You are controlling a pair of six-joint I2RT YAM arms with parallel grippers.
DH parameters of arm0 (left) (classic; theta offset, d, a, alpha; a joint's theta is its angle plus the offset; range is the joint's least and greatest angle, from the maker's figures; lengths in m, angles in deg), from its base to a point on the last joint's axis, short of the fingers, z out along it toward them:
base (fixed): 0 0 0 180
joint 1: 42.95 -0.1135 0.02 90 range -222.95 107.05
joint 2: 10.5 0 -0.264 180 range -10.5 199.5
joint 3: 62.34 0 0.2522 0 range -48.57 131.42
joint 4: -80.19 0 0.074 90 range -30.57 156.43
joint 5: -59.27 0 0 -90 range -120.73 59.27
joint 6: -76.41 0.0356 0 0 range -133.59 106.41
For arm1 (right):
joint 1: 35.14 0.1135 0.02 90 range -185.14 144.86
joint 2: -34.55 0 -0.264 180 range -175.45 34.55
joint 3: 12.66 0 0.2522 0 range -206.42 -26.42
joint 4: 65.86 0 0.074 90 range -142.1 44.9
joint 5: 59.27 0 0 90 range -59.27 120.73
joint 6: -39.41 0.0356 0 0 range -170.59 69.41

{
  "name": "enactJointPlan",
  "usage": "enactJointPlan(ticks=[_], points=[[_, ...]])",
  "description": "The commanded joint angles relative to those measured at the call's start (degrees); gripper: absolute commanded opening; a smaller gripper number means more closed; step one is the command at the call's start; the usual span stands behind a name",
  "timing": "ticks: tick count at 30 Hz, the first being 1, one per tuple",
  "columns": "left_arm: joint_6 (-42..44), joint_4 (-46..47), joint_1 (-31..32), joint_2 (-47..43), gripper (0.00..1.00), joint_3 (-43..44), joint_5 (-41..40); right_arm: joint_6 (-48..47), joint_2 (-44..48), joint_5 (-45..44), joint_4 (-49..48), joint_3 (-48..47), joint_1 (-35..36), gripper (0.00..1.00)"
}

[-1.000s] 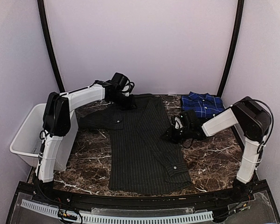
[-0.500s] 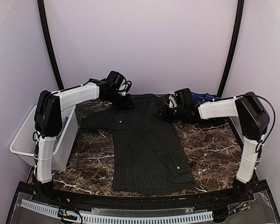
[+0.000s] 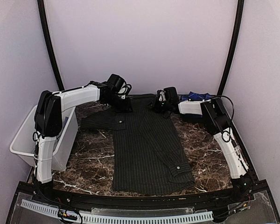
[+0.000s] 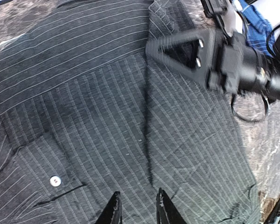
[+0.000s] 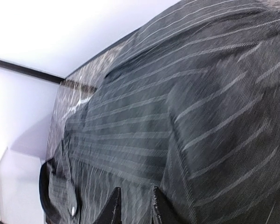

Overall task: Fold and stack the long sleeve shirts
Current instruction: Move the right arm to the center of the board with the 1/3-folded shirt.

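A black pinstriped long sleeve shirt (image 3: 144, 144) lies flat on the marble table, with one sleeve folded over its right side and the cuff near the front. My left gripper (image 3: 122, 105) hovers over its far left shoulder. In the left wrist view the left gripper (image 4: 136, 196) has its tips narrowly apart, nothing between them. My right gripper (image 3: 157, 106) sits at the far right shoulder. In its own wrist view the right gripper (image 5: 135, 192) shows a narrow empty gap just above the striped cloth (image 5: 186, 116). The blue plaid shirt (image 3: 198, 96) lies at the far right, mostly hidden behind the right arm.
A white plastic bin (image 3: 25, 135) hangs off the table's left edge beside the left arm. Bare marble (image 3: 210, 158) shows right of the shirt and at the front left. Pale walls close in the back and both sides.
My right arm swung from the shirt's right middle up to its far right shoulder. The black shirt shifted slightly to the right. The left gripper stayed at the far left shoulder.
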Motion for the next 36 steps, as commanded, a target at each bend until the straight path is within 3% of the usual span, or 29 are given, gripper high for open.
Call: enactJointPlan(ticks=[1,10,19,23,29,36], points=[[1.28,-3.81,-0.66,-4.17,0.25,-0.80,-5.26,6.94,-7.01,0.06,-0.66,-9.21,-1.06,0.20],[0.61,-3.30,-2.82,-10.62,0.28,-9.12,-9.04,8.71,-7.00,-4.20,0.40,-6.55,-3.30,0.19],[0.86,-0.12,-2.92,-9.87,0.34,-12.88,-5.95,7.48,-4.65,-3.42,0.64,-5.64,-3.89,0.20],[0.48,0.98,-2.92,-8.36,0.36,-12.38,-4.61,6.19,-3.37,-4.00,1.95,-6.75,-4.22,0.24],[0.59,3.45,-2.35,-6.41,0.43,-11.80,-5.75,3.51,-2.90,4.48,0.93,-12.59,-3.37,0.41],[0.92,3.75,0.64,-1.41,0.50,-8.24,-14.61,-1.95,8.56,3.43,1.53,-3.93,-1.70,0.47]])
